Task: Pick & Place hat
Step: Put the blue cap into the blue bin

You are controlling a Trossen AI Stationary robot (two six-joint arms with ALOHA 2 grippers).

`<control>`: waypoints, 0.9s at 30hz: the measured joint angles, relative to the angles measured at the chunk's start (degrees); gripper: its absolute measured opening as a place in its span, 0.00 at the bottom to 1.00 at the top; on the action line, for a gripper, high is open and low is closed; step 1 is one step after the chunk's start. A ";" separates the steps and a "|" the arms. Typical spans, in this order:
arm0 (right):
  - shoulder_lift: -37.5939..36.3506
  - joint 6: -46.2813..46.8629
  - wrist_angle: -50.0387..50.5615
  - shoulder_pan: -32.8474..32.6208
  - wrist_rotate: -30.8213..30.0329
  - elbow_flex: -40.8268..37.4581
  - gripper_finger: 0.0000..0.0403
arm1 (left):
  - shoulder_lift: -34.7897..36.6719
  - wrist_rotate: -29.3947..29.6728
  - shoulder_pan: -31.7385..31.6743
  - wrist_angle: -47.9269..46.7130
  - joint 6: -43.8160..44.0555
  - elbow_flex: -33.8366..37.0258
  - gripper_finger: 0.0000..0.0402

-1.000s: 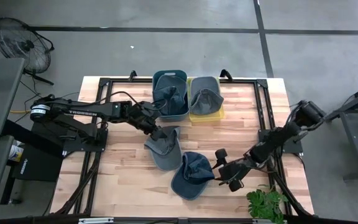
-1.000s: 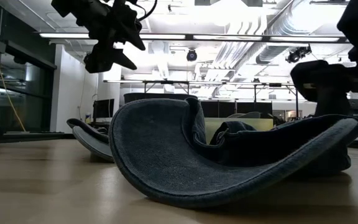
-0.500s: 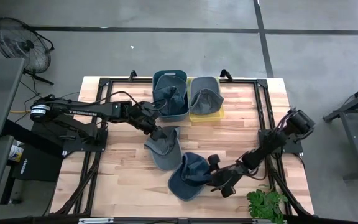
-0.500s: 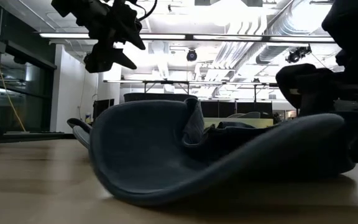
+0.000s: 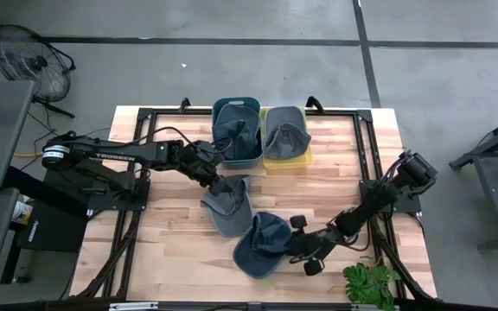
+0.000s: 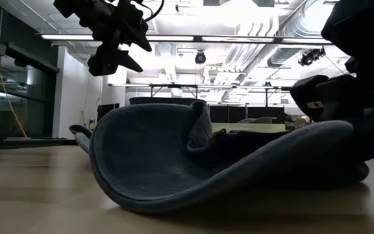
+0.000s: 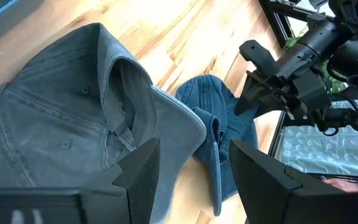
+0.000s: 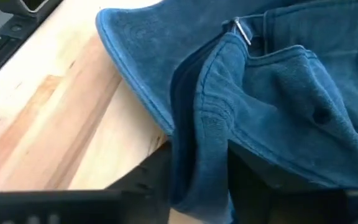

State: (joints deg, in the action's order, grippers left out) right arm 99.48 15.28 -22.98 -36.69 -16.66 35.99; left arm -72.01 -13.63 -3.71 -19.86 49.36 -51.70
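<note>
From above, the right gripper (image 5: pixel 294 245) sits at the back edge of the blue cap (image 5: pixel 262 244) lying near the front of the bench (image 5: pixel 171 250); the left gripper (image 5: pixel 219 185) hovers over the grey cap (image 5: pixel 227 206), fingers parted and empty. At table height, the blue cap's brim (image 6: pixel 174 162) curls up from the wood. The right wrist view shows a fold of the cap's rim (image 8: pixel 207 124) running between the dark fingers (image 8: pixel 138 183), which look partly closed around it. To do this well, I'd pinch firmly on that doubled fabric before lifting, so the cap doesn't slip.
</note>
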 joint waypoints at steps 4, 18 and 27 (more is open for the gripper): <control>-0.02 2.21 0.01 0.00 0.71 -0.02 0.16 | 0.00 -0.02 0.00 0.02 -0.02 0.00 0.47; -2.31 11.96 0.21 -0.61 2.03 -0.04 0.02 | 0.00 -0.07 0.00 0.02 0.00 0.00 0.47; -11.85 13.22 8.95 -0.87 0.02 -0.07 0.01 | 0.01 -0.42 0.00 0.38 0.00 0.00 0.47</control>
State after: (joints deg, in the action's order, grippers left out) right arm 87.63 28.50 -14.03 -37.56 -16.64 35.92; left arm -72.00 -14.04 -3.70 -19.48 49.36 -51.70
